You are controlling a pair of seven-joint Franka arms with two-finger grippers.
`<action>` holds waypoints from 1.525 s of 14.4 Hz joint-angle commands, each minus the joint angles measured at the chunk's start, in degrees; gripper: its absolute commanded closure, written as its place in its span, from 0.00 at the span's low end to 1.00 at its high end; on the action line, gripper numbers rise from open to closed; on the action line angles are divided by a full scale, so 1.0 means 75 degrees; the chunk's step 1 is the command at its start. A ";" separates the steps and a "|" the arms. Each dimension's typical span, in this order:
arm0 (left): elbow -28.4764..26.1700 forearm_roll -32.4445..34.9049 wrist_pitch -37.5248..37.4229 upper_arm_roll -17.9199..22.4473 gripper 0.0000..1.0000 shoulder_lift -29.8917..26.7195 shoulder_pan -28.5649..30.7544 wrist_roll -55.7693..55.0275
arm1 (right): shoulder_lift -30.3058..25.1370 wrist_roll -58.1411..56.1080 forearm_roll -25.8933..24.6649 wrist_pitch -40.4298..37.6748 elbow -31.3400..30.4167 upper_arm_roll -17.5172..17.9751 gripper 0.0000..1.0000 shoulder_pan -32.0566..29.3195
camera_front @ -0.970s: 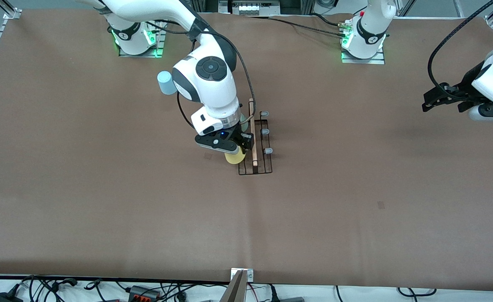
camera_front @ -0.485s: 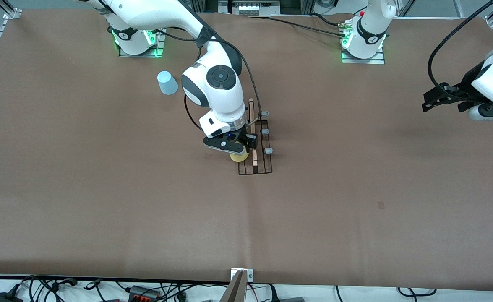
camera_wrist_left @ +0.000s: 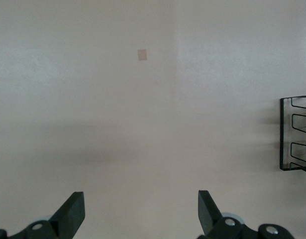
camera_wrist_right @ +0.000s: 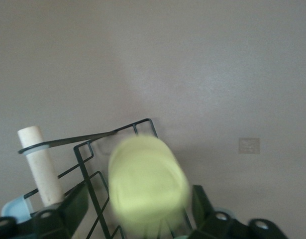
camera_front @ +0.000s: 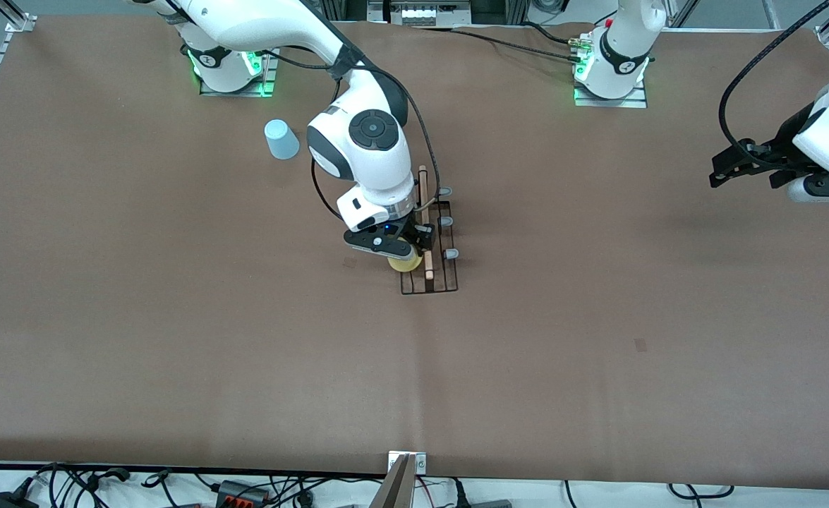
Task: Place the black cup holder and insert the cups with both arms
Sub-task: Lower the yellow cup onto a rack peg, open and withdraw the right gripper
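Since a second ago, the right gripper (camera_front: pixel 407 248) has lowered the yellow cup (camera_front: pixel 405 263) a little over the black cup holder (camera_front: pixel 430 271), which stands mid-surface. Its fingers are opening around the cup, so release is under way; next the gripper likely needs to move clear. The left gripper (camera_wrist_left: pixel 141 213) waits open over bare surface (camera_front: pixel 597 353). The blue cup (camera_front: pixel 281 139) stands near the right arm's base.
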 commanded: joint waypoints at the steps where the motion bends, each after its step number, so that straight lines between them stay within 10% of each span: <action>1: -0.0051 0.0011 -0.0057 -0.0064 0.00 -0.0073 0.0089 0.0151 | -0.0200 0.0058 0.0207 -0.0130 0.0203 -0.0007 0.00 -0.0079; 15: -0.0004 0.0022 -0.0057 -0.0064 0.00 -0.0073 0.0042 0.0151 | -0.4465 -0.6890 0.1814 -0.4536 -0.0805 -0.0089 0.00 -0.5807; 22: -0.0004 0.0023 -0.0080 -0.0064 0.00 -0.0073 0.0042 0.0151 | -0.4584 -0.6857 0.1638 -0.6105 0.0191 -0.0616 0.00 -0.5964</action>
